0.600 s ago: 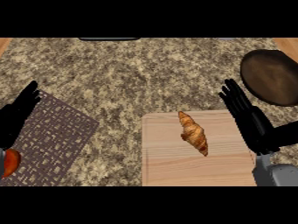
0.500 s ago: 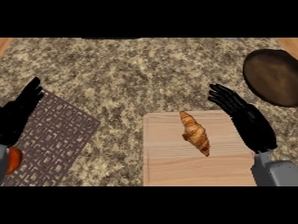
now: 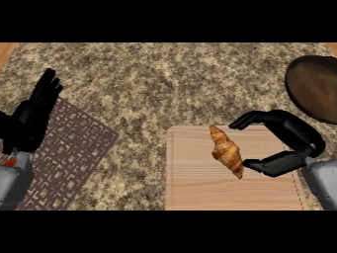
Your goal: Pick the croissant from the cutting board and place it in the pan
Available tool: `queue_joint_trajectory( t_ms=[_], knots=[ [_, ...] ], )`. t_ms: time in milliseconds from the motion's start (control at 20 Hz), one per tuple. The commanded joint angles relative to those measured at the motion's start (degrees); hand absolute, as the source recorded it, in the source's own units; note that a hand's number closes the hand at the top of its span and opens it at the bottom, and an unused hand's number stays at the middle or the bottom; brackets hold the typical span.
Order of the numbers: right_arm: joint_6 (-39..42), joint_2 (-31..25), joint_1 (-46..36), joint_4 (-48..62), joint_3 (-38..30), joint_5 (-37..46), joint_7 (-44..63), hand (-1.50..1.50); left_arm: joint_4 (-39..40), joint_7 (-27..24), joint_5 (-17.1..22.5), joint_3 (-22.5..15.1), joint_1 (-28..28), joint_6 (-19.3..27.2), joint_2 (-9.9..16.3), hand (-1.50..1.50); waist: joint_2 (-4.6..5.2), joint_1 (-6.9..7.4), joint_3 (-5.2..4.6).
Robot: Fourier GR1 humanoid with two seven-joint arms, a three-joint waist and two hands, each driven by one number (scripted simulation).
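The croissant lies on the cutting board, in its upper middle part, long axis running from about 11 o'clock down to 5 o'clock. The right hand sits just to its 3 o'clock side, fingers and thumb curled into an open C: the fingers arch toward the pastry's upper tip and the thumb points at its lower end. It grasps nothing yet, and whether either tip touches the pastry cannot be told from the head view. The risk, as I judge it, lies in that geometry. The curl spans the croissant nearly end to end, so closing could press on the tapered tips and let them slip, turning or sliding the pastry across the smooth board rather than trapping it. A touch on one side first would push it toward 9 o'clock, off the grasp line. The pan waits at 1 o'clock from the board, partly cut by the view's right edge. The left hand rests open, fingers up, at 9 o'clock over a dark patterned mat.
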Motion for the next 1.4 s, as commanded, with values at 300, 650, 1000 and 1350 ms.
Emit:
queue_joint_trajectory(
  t_ms=[300, 650, 1000, 1350],
  knots=[
    [6.29, -18.3, -9.53, 12.93, -7.14, 13.66, -27.12, -1.5, 0.78, -3.18, -2.6, -0.97, 0.94, 2.59, -4.12, 0.0, -0.12, -0.09, -0.17],
    [7.21, -23.77, -18.95, 8.66, 1.04, 20.63, -20.0, -1.5, 1.27, -0.88, -2.41, 0.24, -1.44, 1.03, -3.28, 0.0, -0.48, -0.71, -0.3],
    [3.49, -19.08, -24.74, 10.55, 2.99, 24.57, -19.87, -1.5, 3.47, -4.29, -4.69, 0.97, 0.7, 1.35, -6.35, 0.0, -0.44, -1.07, -0.28],
    [8.96, -13.99, -26.13, 7.97, 6.24, 21.54, -13.4, -1.5, 1.11, -2.02, -5.69, 1.45, 0.75, 0.99, -6.39, 0.0, -0.51, -1.03, -0.28]
  ],
)
